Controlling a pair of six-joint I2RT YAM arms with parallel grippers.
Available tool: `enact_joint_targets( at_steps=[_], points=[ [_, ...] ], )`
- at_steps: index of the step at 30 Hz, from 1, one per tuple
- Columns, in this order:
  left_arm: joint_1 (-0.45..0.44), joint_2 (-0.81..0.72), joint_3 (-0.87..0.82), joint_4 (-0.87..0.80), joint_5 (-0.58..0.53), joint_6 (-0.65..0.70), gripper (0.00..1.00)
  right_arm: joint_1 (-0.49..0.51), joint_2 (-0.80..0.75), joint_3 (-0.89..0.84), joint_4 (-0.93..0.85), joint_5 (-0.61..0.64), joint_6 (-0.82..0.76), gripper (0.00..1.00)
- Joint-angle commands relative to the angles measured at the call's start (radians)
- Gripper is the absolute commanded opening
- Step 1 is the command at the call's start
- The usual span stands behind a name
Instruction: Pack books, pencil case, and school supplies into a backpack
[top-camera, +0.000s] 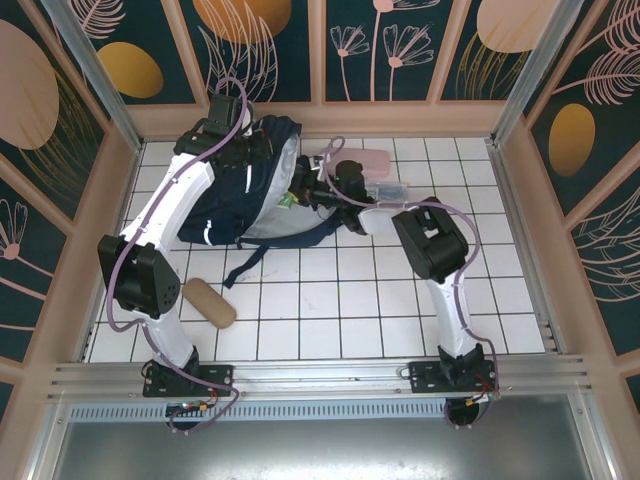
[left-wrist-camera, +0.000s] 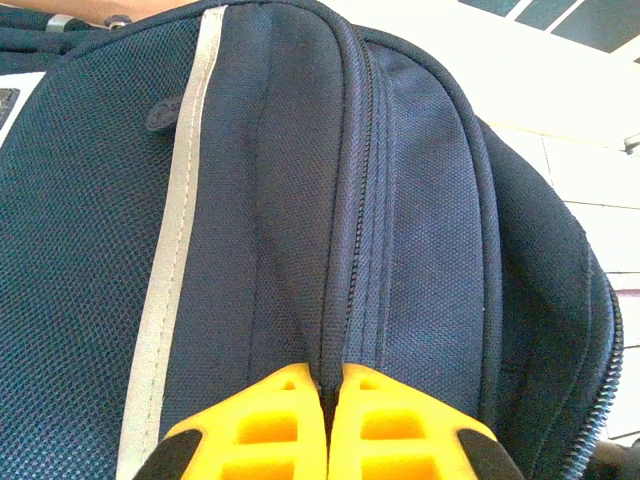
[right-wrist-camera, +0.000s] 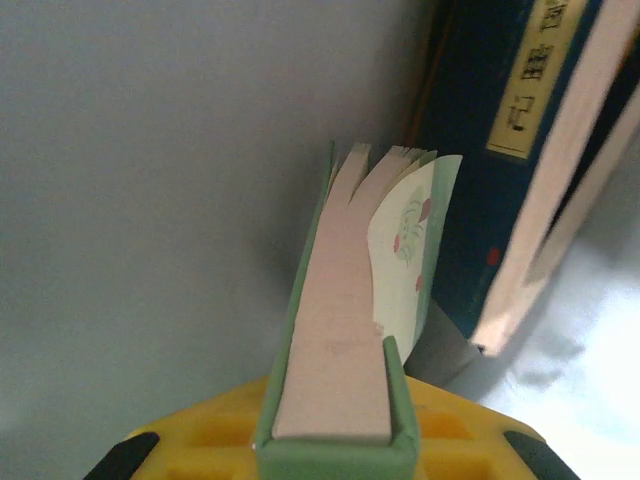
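Pinching a backpack (left-wrist-camera: 420, 200) seam in the left gripper (left-wrist-camera: 328, 400), arm stretched toward 1 o'clock; clamping the green book (right-wrist-camera: 335, 330) in the right gripper (right-wrist-camera: 335, 440), forearm bent toward 9 o'clock.

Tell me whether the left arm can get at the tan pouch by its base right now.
Probably not yet: the left gripper is shut on a fold of the backpack. The tan pouch lies uncovered on the tiles, so once it lets go the way looks free.
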Motion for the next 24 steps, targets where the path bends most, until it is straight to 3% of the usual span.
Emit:
enact_joint_targets(
  at_steps=[1,5,6,8,12,24],
  points=[
    [-0.002,-0.052,0.055,0.136,0.066,-0.025,0.0,0.031,0.062,0.123,0.035,0.047,0.03,0.0],
    [-0.002,-0.055,0.049,0.137,0.073,-0.032,0.0,0.052,0.147,0.271,-0.158,0.108,-0.018,0.0],
    [-0.002,-0.054,0.049,0.135,0.073,-0.029,0.0,0.056,0.168,0.323,-0.231,0.12,-0.043,0.06],
    [-0.002,-0.055,0.048,0.131,0.066,-0.023,0.0,0.063,0.19,0.409,-0.381,0.131,-0.109,0.27],
    [0.0,-0.052,0.053,0.123,0.054,-0.008,0.0,0.064,0.138,0.405,-0.514,0.181,-0.209,0.42],
    [0.007,-0.054,0.033,0.129,0.055,0.0,0.0,0.043,0.023,0.255,-0.639,0.2,-0.29,0.44]
  ],
)
